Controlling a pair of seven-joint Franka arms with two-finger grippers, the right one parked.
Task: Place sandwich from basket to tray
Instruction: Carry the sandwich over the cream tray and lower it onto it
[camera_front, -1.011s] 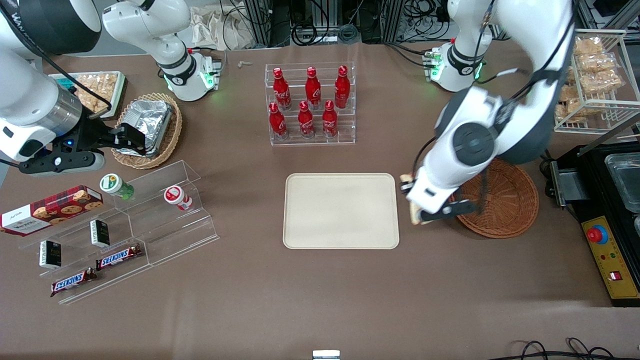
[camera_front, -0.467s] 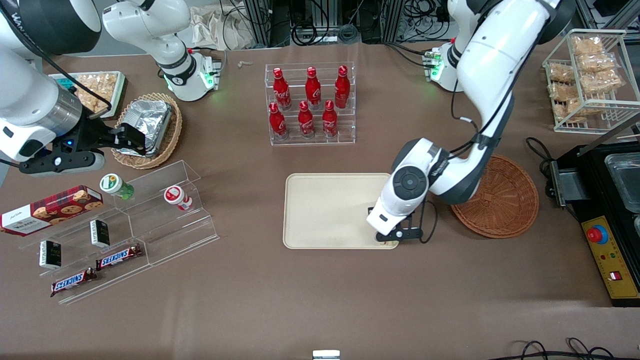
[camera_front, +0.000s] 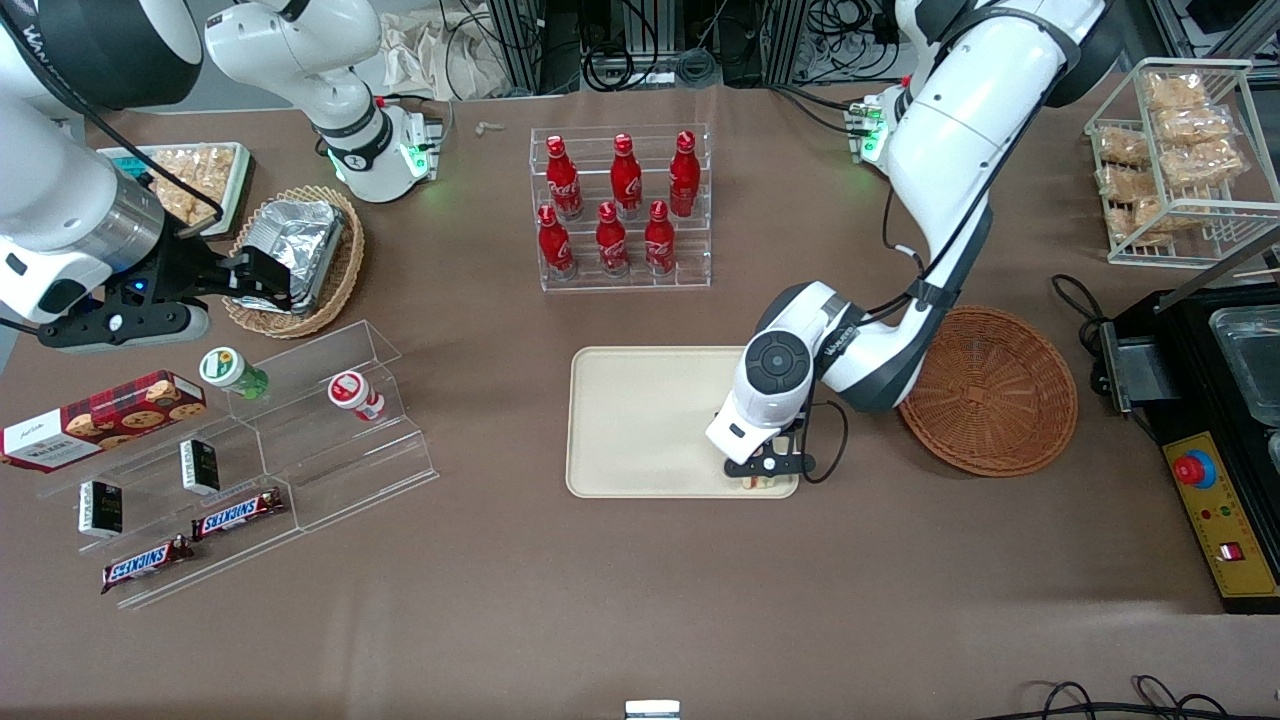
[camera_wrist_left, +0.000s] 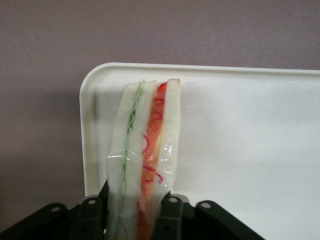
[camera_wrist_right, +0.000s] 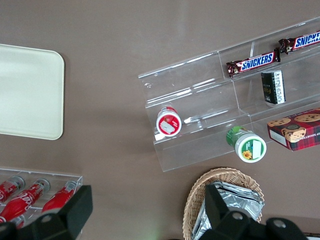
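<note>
In the front view, the left arm's gripper (camera_front: 765, 470) hangs low over the cream tray (camera_front: 650, 420), at the tray's corner nearest the camera and the reddish wicker basket (camera_front: 990, 405), roughly five o'clock on the tray; the basket sits bare at the tray's three o'clock. A sliver of the wrapped sandwich (camera_front: 757, 482) peeks out beneath the fingers. In the left wrist view, the fingers (camera_wrist_left: 170, 212) are clamped on the sandwich wedge (camera_wrist_left: 145, 160), which stands on edge over the tray's rounded corner (camera_wrist_left: 92, 100), close to the rim. The likely risk: released this close to the rim, the upright wedge could topple across the edge onto the table, and its slick wrap could let it slide.
</note>
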